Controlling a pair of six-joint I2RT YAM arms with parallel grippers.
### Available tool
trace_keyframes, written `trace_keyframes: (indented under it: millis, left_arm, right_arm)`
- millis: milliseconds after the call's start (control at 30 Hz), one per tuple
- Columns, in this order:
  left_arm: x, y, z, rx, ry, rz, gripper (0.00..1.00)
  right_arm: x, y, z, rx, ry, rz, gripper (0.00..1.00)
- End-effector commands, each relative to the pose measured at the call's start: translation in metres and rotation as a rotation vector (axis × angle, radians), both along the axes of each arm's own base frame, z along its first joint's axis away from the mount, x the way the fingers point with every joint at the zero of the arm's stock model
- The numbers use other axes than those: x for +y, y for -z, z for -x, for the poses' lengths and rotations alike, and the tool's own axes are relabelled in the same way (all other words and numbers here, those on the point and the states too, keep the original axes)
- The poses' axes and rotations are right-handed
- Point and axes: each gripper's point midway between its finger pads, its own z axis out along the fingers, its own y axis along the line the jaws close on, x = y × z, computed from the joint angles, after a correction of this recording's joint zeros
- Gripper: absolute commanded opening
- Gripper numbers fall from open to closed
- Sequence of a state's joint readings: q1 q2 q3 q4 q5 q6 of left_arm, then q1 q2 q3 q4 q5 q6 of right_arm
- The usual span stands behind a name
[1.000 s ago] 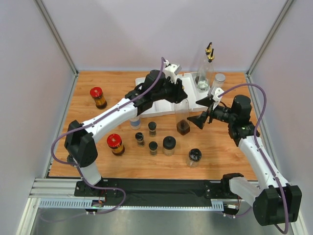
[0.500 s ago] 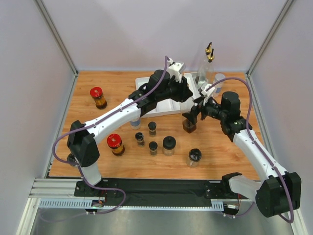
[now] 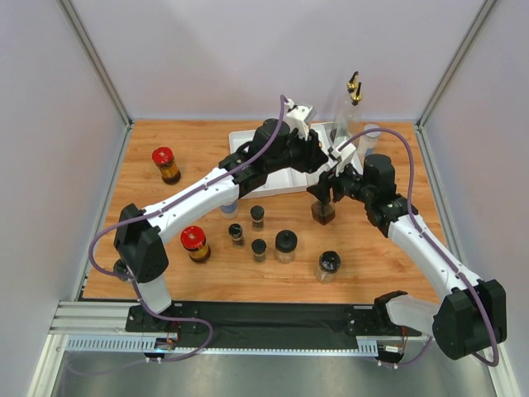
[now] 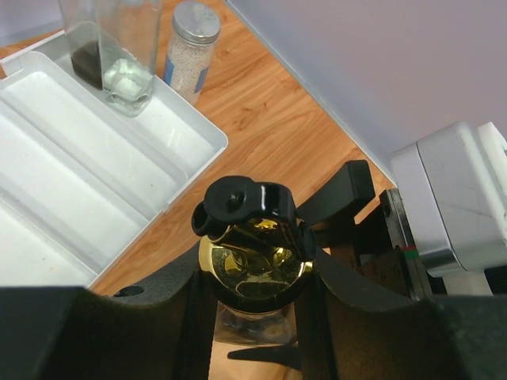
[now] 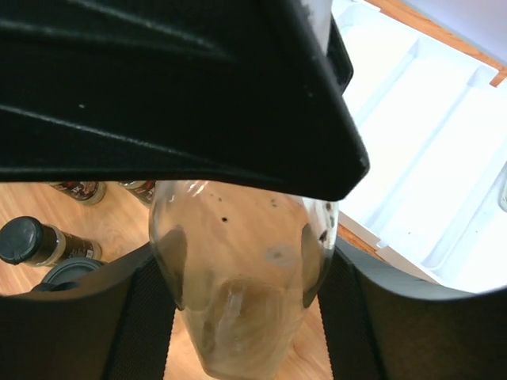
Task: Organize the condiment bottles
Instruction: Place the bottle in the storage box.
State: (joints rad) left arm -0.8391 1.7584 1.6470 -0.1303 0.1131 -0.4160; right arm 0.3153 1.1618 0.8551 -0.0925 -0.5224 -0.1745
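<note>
A tall clear gold-spouted bottle [image 3: 322,212] with dark liquid at its base is held upright above the table just in front of the white tray [image 3: 241,141]. My left gripper [image 3: 317,162] is shut on its gold spout [image 4: 253,257] from the left; the left gripper [image 4: 255,305] has a finger on each side of the cap. My right gripper [image 3: 327,193] comes in from the right and is shut on the glass body [image 5: 242,269], and the right gripper [image 5: 245,317] has both pads against the glass. Two more tall bottles [image 3: 345,124] stand in the tray's back right corner.
A grey-lidded jar [image 3: 369,136] stands right of the tray. Red-capped jars [image 3: 165,164] [image 3: 195,243] stand at the left. Several black-lidded jars [image 3: 285,246] [image 3: 328,265] cluster in front of the held bottle. A grey-lidded jar [image 3: 229,208] shows under the left arm.
My right gripper has moved left to the bottle and closed from wide open onto its body. The left gripper, still on the spout, has shifted slightly right.
</note>
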Motion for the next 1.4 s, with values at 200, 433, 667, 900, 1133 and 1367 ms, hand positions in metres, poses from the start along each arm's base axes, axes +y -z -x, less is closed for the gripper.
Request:
trace_keyframes:
  millis: [200, 433, 667, 900, 1133, 1367]
  left_arm:
    - [-0.008, -0.078, 0.004, -0.099, 0.007, 0.198, 0.0]
    - [-0.001, -0.089, 0.013, -0.119, 0.013, 0.243, 0.63]
    - [0.001, -0.092, 0.019, -0.119, 0.029, 0.254, 0.84]
    - [0.008, -0.103, 0.023, -0.145, 0.028, 0.278, 0.86]
    - [0.018, -0.131, 0.031, -0.2, 0.033, 0.309, 0.94]
    - [0.028, -0.143, 0.039, -0.231, 0.033, 0.314, 0.95]
  right_arm:
    - [0.005, -0.026, -0.01, -0.046, 0.021, -0.001, 0.0]
    - [0.004, -0.031, -0.005, -0.073, -0.001, -0.019, 0.0]
    - [0.003, -0.028, -0.006, -0.075, -0.013, -0.02, 0.0]
    - [-0.002, -0.031, -0.007, -0.084, -0.004, -0.037, 0.0]
    - [-0.003, -0.032, -0.006, -0.09, -0.011, -0.045, 0.0]
    - [-0.006, -0.035, -0.005, -0.093, -0.005, -0.062, 0.0]
